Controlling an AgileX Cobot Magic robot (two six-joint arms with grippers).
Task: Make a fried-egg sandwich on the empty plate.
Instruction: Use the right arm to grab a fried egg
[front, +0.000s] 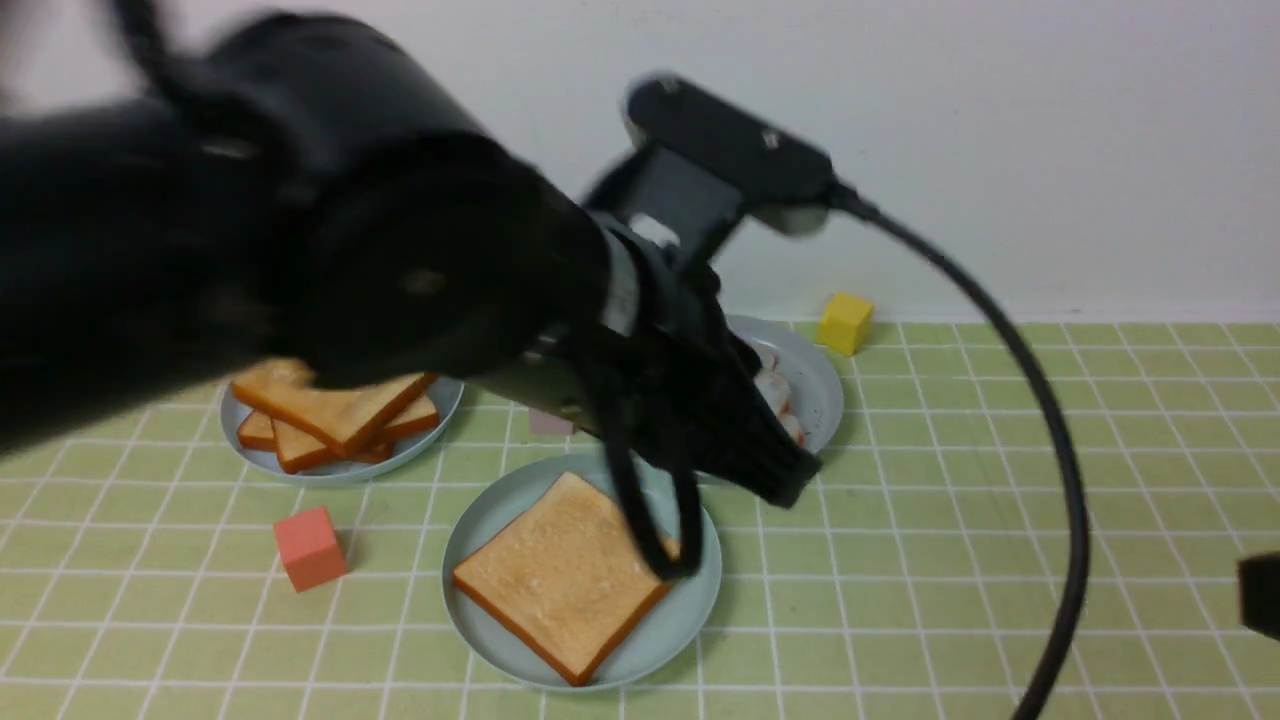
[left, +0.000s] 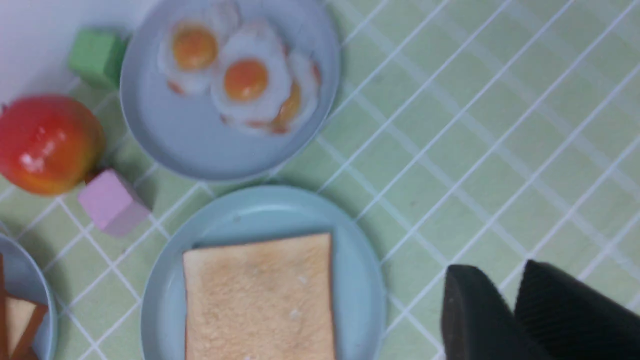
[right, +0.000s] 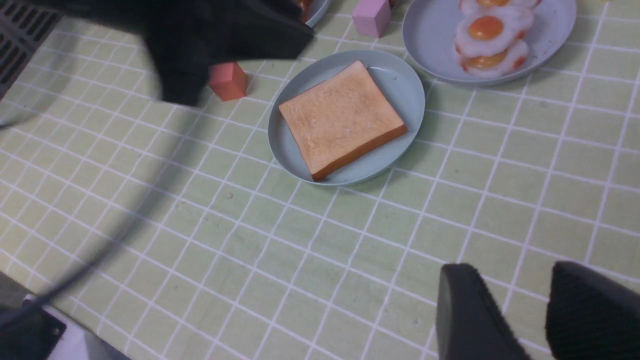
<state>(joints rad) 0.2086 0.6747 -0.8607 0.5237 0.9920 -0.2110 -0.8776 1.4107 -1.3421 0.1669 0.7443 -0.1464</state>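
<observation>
We open on the green checked tablecloth (front: 950, 600) across the lower half of the front view. The left arm (front: 300, 230), a big black blur, fills the upper left and centre, and a black cable (front: 1060, 450) loops down the right side.

Lower centre, there's the mint-green plate (front: 497, 510), and on it one toast slice (front: 565, 575) lies flat, top bare. Left of centre, a grey-blue plate (front: 340, 470) carries the toast stack (front: 335, 415).

At the top of the left wrist view, the egg plate (left: 165, 140) holds the fried eggs (left: 245, 80), overlapping, just beside the mint one. At that view's left edge we spot a red-orange fruit (left: 47, 142), with a pink block (left: 112, 200) just beside it and a green block (left: 95, 56) above.

Front view again: red block (front: 310, 548) lower left, yellow block (front: 845, 322) by the wall.

Left gripper (left: 497, 270), lower right of its own view: fingers narrowly parted, nothing between. Right gripper (right: 512, 270), bottom right of its view: fingers clearly apart, empty, over bare cloth.
</observation>
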